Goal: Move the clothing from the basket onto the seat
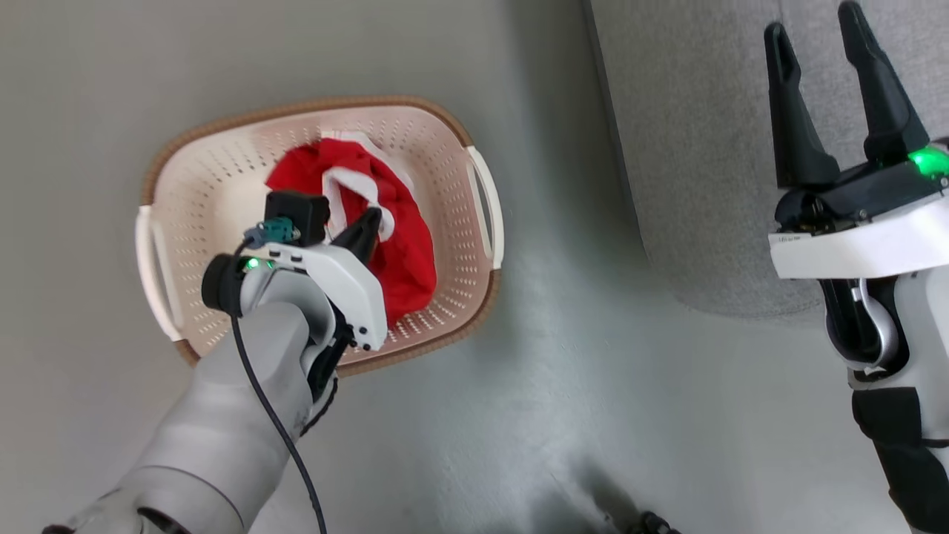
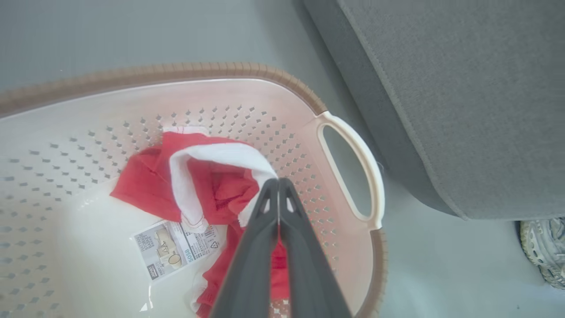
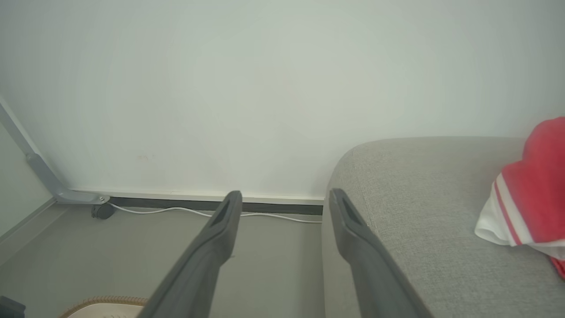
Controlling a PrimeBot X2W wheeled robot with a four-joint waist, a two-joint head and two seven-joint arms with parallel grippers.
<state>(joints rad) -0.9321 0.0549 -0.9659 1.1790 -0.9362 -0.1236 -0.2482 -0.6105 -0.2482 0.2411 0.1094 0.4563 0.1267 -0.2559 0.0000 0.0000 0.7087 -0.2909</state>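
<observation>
**Two red garments: one in the basket, one on the seat**

One thin red garment [image 1: 400, 252] with a soft white band lies crumpled in the basket [image 1: 311, 107]. The basket is an oval tub of cream plastic, its walls pierced with rows of small holes, with a brown woven-look rim and smooth white loop handles [image 2: 353, 168]. The left pincer [image 2: 278, 181] reaches into it, its two dark fingers pressed together and clamped on the white band, which rises in a fold to the tips. A printed label [image 2: 176, 251] is stuck to the basket's glossy bottom, partly under the cloth.

The basket stands on a plain grey floor [image 1: 556, 371], near the rounded corner of the seat [image 1: 704, 148], a big cushion in coarse grey weave. A second red garment [image 3: 538, 176] (white stripes, white hem) rests on the seat. The right pincer [image 1: 812, 21] hangs over the cushion's edge with its fingers spread wide apart and nothing between them.

Beyond it are a pale wall [image 3: 265, 88] and a white cable [image 3: 176, 210] along the skirting. A knitted shoe [image 2: 545, 251] sits on the floor beside the seat.
</observation>
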